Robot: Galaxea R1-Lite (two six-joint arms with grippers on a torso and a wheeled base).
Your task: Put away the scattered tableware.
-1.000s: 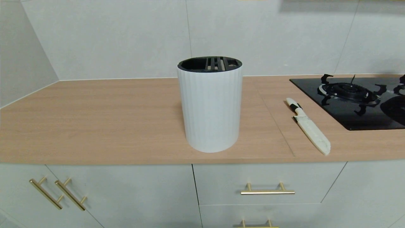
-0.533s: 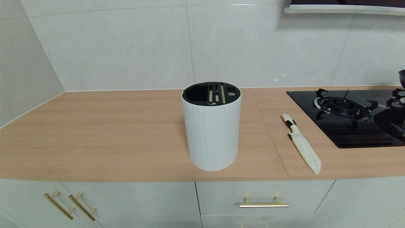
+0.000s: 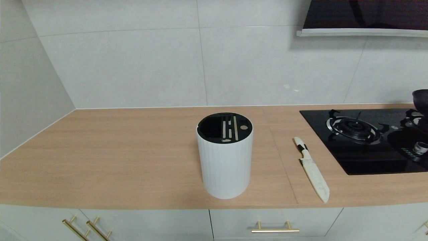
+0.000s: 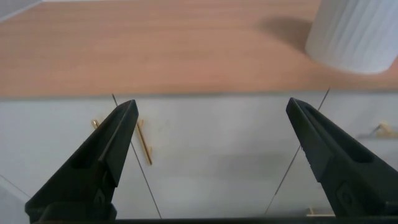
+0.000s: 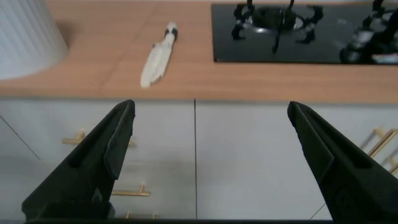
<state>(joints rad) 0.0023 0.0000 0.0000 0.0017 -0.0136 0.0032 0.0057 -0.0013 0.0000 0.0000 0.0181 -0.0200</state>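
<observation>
A white ribbed cylindrical knife holder [image 3: 224, 155] with a black slotted top stands near the front edge of the wooden counter [image 3: 117, 150]. A white knife [image 3: 311, 170] with a black band on its handle lies flat to its right, blade toward the counter's front edge. The knife [image 5: 158, 55] and the holder [image 5: 28, 34] also show in the right wrist view, and the holder [image 4: 351, 34] in the left wrist view. My left gripper [image 4: 211, 127] and right gripper [image 5: 211, 127] both hang open in front of the cabinet doors below counter level, holding nothing.
A black gas hob [image 3: 364, 140] with burner grates occupies the counter's right end, with a dark pot [image 3: 421, 100] at the far edge. A range hood [image 3: 364, 16] hangs above. Cabinet fronts with brass handles [image 3: 275, 229] sit under the counter. A tiled wall backs it.
The head view has shifted: the camera has risen, so the counter, holder and knife sit lower in the picture. The holder and knife themselves have not moved on the counter.
</observation>
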